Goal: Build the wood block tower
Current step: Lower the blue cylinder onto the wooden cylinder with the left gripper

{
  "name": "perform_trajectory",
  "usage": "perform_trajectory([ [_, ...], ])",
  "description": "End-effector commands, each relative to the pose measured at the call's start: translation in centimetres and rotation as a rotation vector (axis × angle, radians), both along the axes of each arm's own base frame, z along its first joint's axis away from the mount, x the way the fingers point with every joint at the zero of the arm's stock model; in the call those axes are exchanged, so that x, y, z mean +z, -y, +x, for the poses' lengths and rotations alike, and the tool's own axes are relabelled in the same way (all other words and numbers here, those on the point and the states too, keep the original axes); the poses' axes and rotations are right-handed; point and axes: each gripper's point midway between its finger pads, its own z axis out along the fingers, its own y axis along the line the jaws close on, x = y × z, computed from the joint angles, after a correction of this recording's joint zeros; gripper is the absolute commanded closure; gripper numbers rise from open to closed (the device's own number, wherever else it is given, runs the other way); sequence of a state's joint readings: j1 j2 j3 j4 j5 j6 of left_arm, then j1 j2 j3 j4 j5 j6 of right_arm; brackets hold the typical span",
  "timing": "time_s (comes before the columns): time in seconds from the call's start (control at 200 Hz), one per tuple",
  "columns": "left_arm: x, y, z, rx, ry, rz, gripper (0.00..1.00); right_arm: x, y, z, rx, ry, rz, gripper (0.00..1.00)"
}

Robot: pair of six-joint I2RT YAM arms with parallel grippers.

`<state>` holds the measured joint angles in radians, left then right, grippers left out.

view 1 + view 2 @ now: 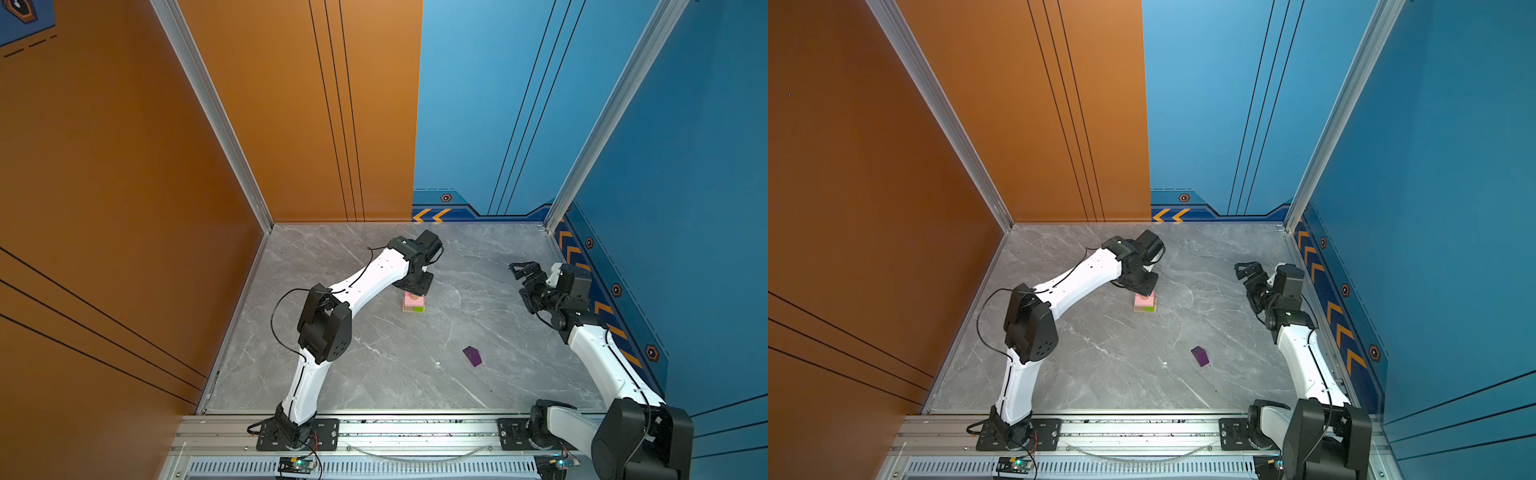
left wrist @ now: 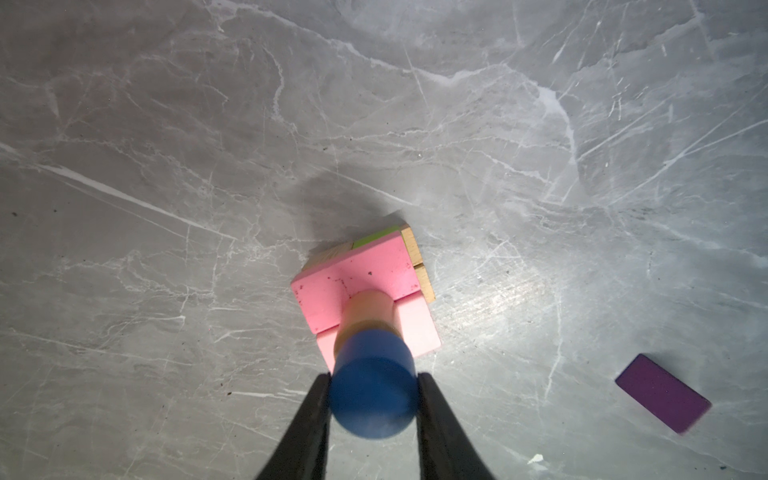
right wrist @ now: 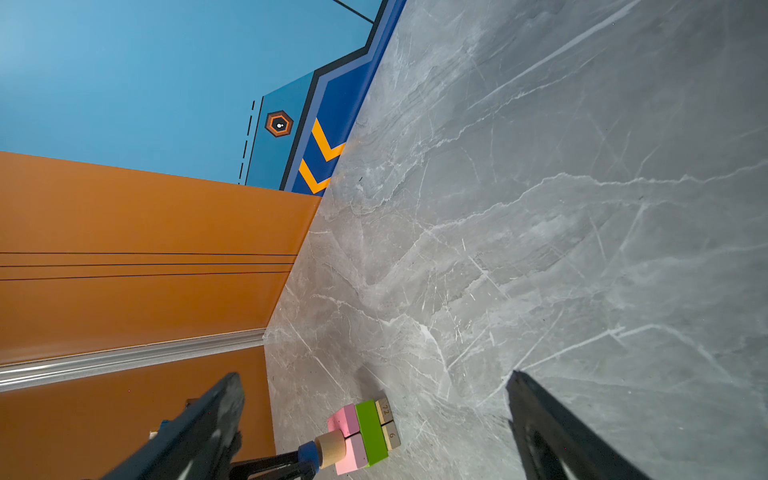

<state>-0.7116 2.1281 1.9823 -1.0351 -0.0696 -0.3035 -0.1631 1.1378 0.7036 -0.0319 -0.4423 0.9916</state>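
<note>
**Left claw gripping the top of the block tower**

My left gripper [image 2: 374, 376] is clasping the blue cylinder [image 2: 374, 403], sitting on the tan cylinder [image 2: 368, 309] of the wood block tower [image 1: 414, 303] on the table [image 1: 374, 374]. Beneath, two pink slabs [image 2: 357, 270] are resting on a lime-green bar [image 3: 371, 432] and tan bars [image 3: 388, 424]. Rightward, the purple block [image 1: 472, 356] is lying alone. My right gripper [image 3: 373, 376] is hanging spread wide, empty.

The wood block tower [image 2: 357, 270] stands blue-topped; purple block [image 2: 663, 392] lies apart.
</note>
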Motion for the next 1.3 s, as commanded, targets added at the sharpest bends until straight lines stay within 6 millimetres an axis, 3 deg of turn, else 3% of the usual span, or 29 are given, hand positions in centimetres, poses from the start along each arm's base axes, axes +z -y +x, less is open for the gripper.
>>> perform_trajectory([
  [0.0,0.3,-0.1,0.1,0.010,-0.001,-0.016,0.66,0.1,0.1,0.2,0.008,0.015,-0.008,0.00],
  [1.297,-1.2,-0.1,0.1,0.017,-0.032,-0.003,0.64,0.0,0.2,0.2,0.007,0.012,-0.009,0.00],
])
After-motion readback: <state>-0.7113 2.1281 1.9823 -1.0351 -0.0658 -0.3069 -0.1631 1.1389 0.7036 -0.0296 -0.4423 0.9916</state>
